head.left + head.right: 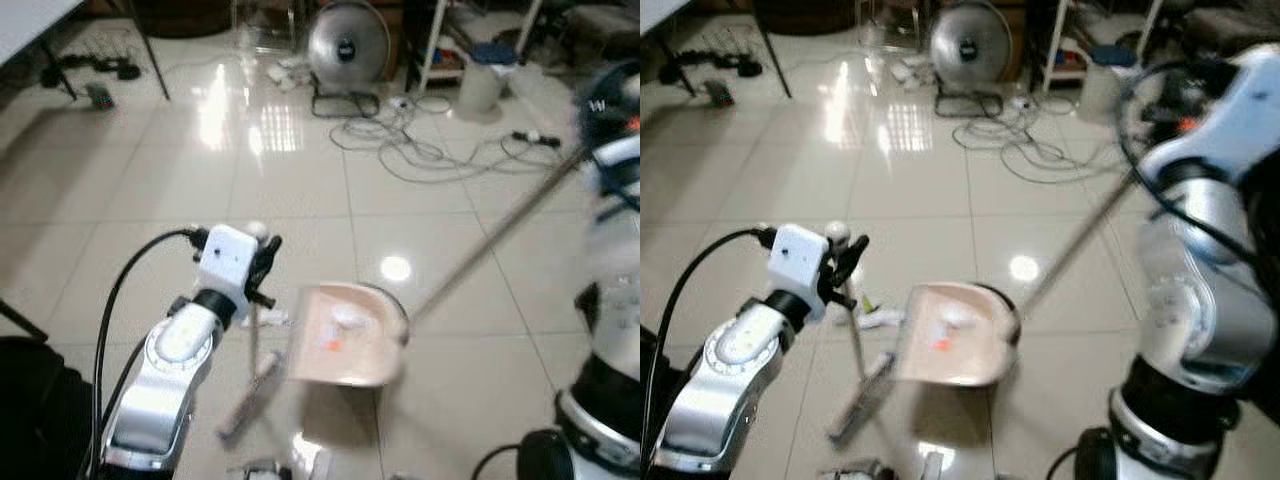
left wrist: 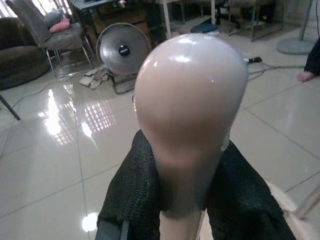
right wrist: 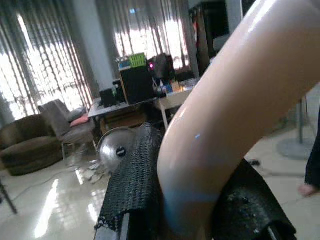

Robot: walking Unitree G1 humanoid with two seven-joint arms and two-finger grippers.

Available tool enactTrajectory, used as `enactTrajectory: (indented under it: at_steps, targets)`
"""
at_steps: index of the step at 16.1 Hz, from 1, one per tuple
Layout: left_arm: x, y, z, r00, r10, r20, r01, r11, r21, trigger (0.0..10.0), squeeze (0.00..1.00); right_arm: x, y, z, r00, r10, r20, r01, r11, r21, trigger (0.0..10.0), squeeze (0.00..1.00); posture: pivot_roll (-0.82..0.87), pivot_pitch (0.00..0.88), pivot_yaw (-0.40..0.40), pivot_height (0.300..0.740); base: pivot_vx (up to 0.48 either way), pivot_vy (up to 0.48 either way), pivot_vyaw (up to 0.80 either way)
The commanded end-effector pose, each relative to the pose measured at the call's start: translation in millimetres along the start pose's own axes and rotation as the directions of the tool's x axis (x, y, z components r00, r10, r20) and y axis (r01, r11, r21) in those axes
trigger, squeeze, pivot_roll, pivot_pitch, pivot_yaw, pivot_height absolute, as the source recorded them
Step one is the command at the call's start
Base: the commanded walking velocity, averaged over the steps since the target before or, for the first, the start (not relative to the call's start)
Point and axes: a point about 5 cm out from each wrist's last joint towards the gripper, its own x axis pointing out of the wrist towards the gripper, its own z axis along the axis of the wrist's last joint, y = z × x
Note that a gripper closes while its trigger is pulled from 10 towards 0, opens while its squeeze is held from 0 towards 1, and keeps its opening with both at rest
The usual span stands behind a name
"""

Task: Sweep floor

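Observation:
My left gripper (image 1: pixel 262 250) is shut on the top of a broom handle (image 2: pixel 190 95), whose rounded beige knob sticks out above the black fingers (image 2: pixel 130 195). The thin handle runs down to the blurred broom head (image 1: pixel 250 392) on the tiled floor. Just right of it, a beige dustpan (image 1: pixel 345 335) is held above the floor with white and orange scraps inside. Its long pole (image 1: pixel 490 245) rises to the right into my right gripper (image 3: pixel 195 200), which is shut on the pole's curved beige grip (image 3: pixel 235 100). Small white litter (image 1: pixel 875 318) lies by the broom.
A silver floor fan (image 1: pixel 348 45) stands at the back, with loose cables (image 1: pixel 420 140) and a power strip on the tiles in front of it. A white bin (image 1: pixel 482 75) is at back right, and table legs (image 1: pixel 150 50) at back left. A person's foot (image 2: pixel 305 76) is nearby.

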Motion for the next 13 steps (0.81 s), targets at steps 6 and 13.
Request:
enactTrajectory:
  at_steps: [6, 13]
  targets:
    - [2.1, 4.0, 5.4, 1.0, 0.009, 0.03, -0.009, 1.0, 0.022, 10.0, 0.0, -2.2, 5.6, 5.9, 0.998, 0.034, 0.047, -0.035, 0.999, 0.019, 10.0, 0.0, 0.08, 0.088, -0.001, 0.74, 0.339, 0.0, 0.0]
    - [-1.9, 7.1, -3.8, 0.998, 0.06, -0.013, -0.06, 0.997, 0.045, 10.0, 0.0, 0.2, 3.3, 0.6, 0.997, 0.042, 0.06, -0.042, 0.999, -0.008, 10.0, 0.0, 0.08, 0.095, -0.02, 0.74, 0.0, 0.0, 0.0]
